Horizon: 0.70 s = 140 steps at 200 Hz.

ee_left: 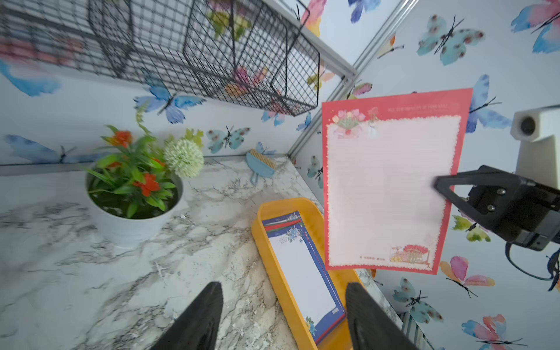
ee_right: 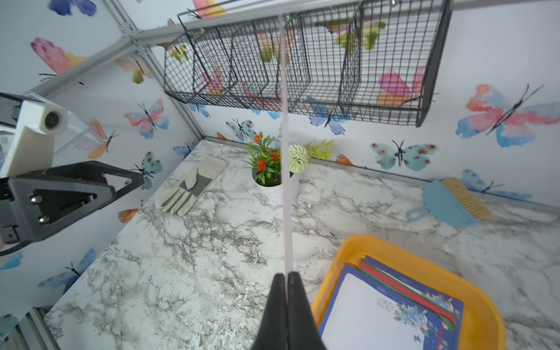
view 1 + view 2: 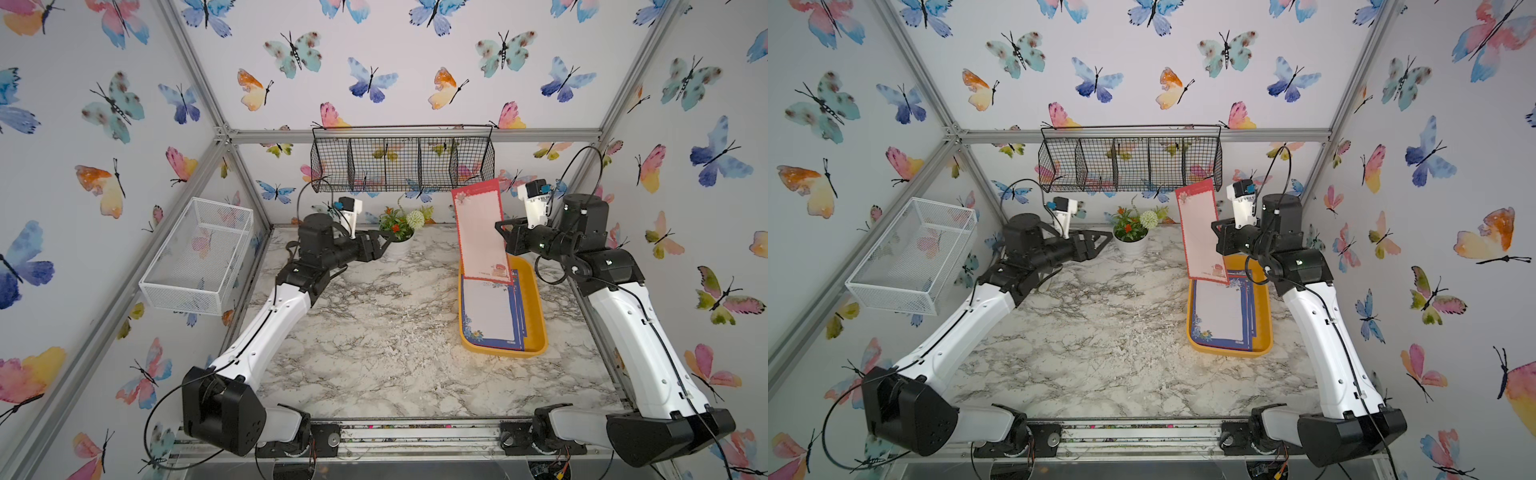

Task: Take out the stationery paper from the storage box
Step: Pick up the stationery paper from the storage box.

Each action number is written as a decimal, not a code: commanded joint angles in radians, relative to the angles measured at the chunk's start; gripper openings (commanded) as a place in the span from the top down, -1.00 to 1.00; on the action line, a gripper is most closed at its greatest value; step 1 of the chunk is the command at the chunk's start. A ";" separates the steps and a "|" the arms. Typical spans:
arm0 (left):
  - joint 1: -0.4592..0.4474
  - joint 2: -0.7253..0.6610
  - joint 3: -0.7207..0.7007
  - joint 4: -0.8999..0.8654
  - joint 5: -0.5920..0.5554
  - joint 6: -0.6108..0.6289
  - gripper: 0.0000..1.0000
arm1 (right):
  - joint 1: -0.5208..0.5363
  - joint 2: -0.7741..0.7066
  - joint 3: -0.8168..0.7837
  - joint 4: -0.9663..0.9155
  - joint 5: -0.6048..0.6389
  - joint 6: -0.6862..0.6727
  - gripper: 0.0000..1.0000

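My right gripper [image 2: 286, 277] is shut on one long edge of a red-bordered sheet of stationery paper [image 3: 482, 232]. The sheet hangs upright in the air over the far end of the yellow storage box [image 3: 536, 316]. In the right wrist view this sheet [image 2: 285, 151] shows edge-on. More stationery paper lies stacked in the box, a blue-bordered sheet [image 3: 488, 311] on top, with red and green edges under it. My left gripper [image 1: 283, 288] is open and empty, raised above the table beside the flower pot and facing the lifted sheet [image 1: 388, 188].
A white pot of artificial flowers [image 3: 399, 245] stands at the back centre. A black wire basket [image 3: 401, 160] hangs on the back wall and a white mesh basket [image 3: 199, 257] on the left wall. A blue dustpan brush [image 2: 448, 203] and a glove [image 2: 191, 188] lie near the back edge.
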<state>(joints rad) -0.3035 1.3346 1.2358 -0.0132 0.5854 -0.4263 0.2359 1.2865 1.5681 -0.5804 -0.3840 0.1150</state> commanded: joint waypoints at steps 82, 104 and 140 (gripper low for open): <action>0.088 -0.248 -0.186 0.333 0.522 0.123 -0.61 | 0.028 -0.018 -0.244 0.904 -0.640 0.402 0.97; 0.088 -0.226 -0.203 0.410 0.537 0.067 -0.60 | 0.048 -0.016 -0.295 1.046 -0.683 0.479 0.97; 0.089 -0.191 -0.246 0.613 0.588 -0.081 -0.55 | 0.093 -0.016 -0.324 1.092 -0.697 0.491 0.97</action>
<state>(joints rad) -0.2176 1.1278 1.0161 0.3931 1.1011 -0.3832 0.3038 1.2663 1.2552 0.3832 -1.0245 0.5510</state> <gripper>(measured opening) 0.785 0.049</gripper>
